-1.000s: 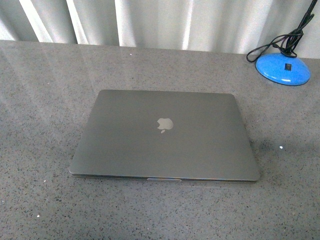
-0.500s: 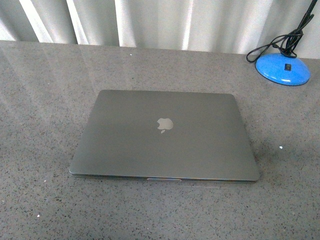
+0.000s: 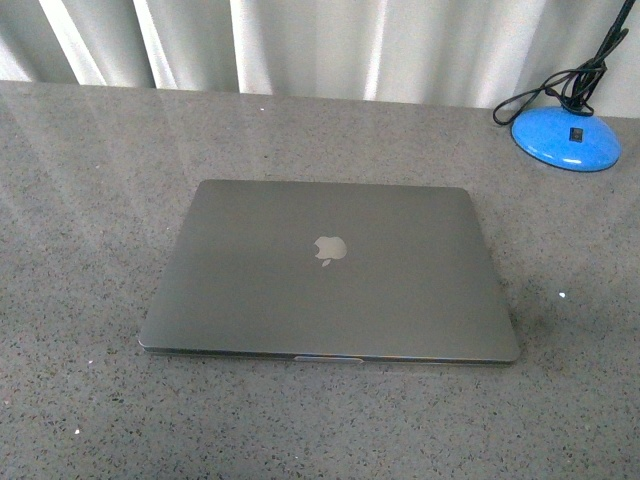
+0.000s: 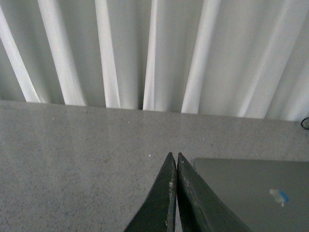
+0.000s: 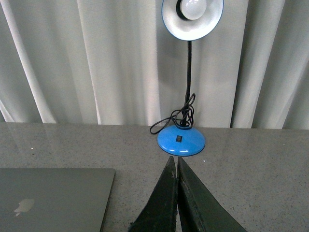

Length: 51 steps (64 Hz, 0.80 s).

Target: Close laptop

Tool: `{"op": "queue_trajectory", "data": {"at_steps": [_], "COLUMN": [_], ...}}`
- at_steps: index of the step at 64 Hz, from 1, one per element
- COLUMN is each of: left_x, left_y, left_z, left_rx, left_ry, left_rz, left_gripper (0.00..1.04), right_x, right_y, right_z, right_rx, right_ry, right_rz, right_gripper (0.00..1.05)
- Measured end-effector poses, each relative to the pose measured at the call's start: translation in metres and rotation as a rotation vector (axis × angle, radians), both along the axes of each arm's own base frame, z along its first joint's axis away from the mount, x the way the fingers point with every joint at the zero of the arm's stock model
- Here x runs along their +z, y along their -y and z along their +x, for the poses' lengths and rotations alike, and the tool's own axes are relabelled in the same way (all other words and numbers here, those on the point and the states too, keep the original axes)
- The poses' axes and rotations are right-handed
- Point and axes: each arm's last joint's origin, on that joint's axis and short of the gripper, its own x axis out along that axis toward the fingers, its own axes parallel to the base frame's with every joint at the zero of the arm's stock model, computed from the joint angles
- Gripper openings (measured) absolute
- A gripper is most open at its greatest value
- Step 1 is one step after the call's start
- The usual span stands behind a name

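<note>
One flat, smooth metal laptop (image 3: 330,270), lid shut.

1. From my seat the laptop (image 3: 330,270) lid reads as smooth grey metal with a soft satin sheen, matt rather than mirror-like; its apple logo (image 3: 328,249) is a paler, slightly shinier inlay.
2. The table (image 3: 90,200) looks like polished speckled grey stone, glossy enough that I see pale streaks reflected in it.
3. The curtain (image 3: 300,45) behind is white cloth in soft matt folds.
4. The lamp base (image 3: 566,138) looks like glossy blue plastic or enamel; I can't tell which. Its cord (image 5: 175,119) is black and rubbery-looking.
5. The left gripper (image 4: 175,166) and right gripper (image 5: 175,169) have dark, dull jaws, scuffed along their edges.
</note>
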Motion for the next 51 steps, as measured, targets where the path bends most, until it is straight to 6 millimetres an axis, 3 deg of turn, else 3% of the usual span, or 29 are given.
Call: {"op": "queue_trajectory", "data": {"at_steps": [19, 25, 32, 44, 48, 51], "left_x": [-0.003, -0.003, -0.003, -0.003, -0.003, -0.003], "left_y": [0.0, 0.0, 0.0, 0.0, 0.0, 0.0], "left_z": [-0.009, -0.01, -0.01, -0.01, -0.01, -0.01], "left_rx": [0.0, 0.0, 0.0, 0.0, 0.0, 0.0], "left_ry": [-0.007, -0.006, -0.006, -0.005, -0.005, -0.005], "left_rz": [0.0, 0.0, 0.0, 0.0, 0.0, 0.002], "left_gripper": [0.07, 0.25, 0.53, 0.89, 0.99, 0.98], "right_x": [-0.003, -0.003, -0.003, -0.003, -0.003, -0.003], "right_y": [0.0, 0.0, 0.0, 0.0, 0.0, 0.0], "right_z": [-0.011, -0.011, -0.011, -0.011, -0.011, -0.011], "right_rx": [0.0, 0.0, 0.0, 0.0, 0.0, 0.0], "right_ry": [-0.006, -0.006, -0.006, -0.006, -0.006, -0.006], "right_rz": [0.002, 0.003, 0.003, 0.003, 0.003, 0.004], "right_gripper": [0.01, 0.17, 0.47, 0.81, 0.93, 0.97]}}
